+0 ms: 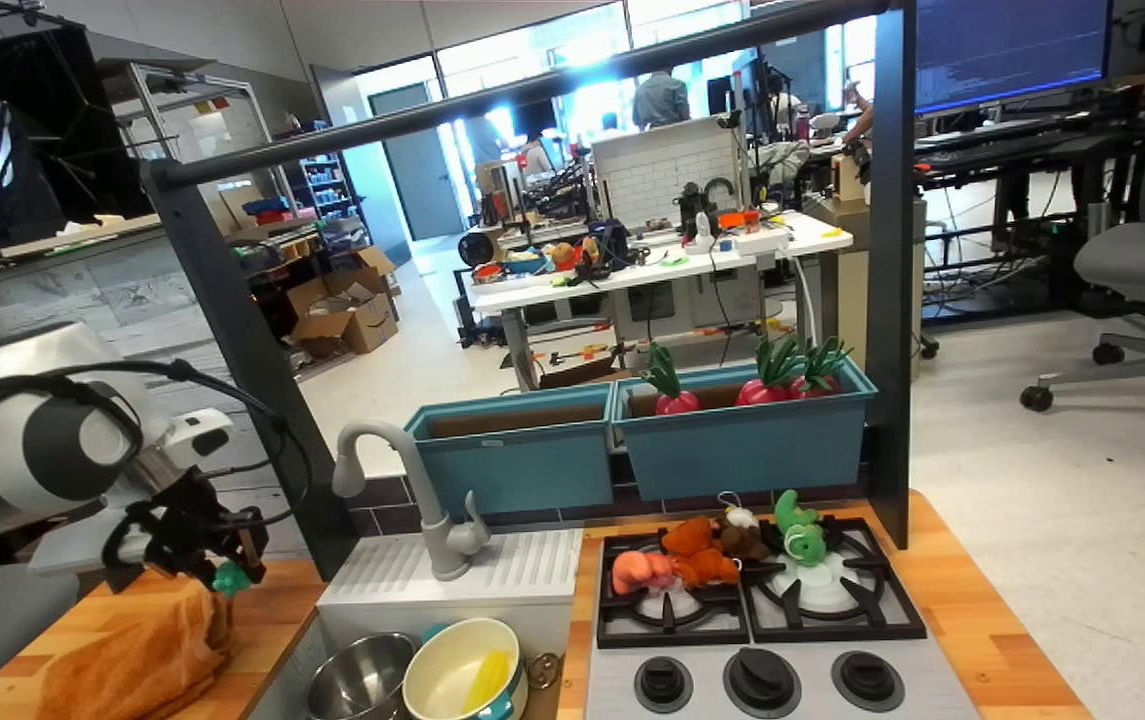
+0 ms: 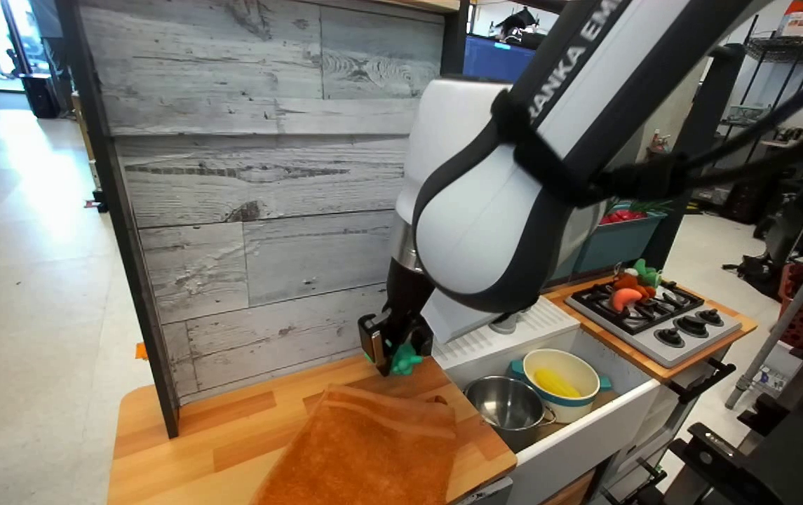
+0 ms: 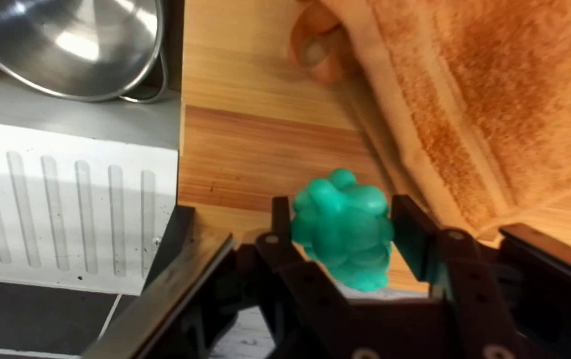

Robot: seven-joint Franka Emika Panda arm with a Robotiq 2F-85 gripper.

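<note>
End effector (image 3: 337,219) clasping lumpy green toy (image 2: 407,359), pads (image 3: 411,234) pressing opposite sides, apparently keeping it from slipping; bench (image 2: 247,438) supporting orange towel (image 2: 366,449) lying nearby.

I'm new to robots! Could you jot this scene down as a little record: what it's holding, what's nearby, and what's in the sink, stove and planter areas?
Held: knobbly green thing, in the gripper
Nearby: orange cloth on the wooden counter
Sink: metal pot; cream pot with something yellow inside
Stove: several toys on the grates
Planters: two, one showing three red vegetables with green tops
</note>
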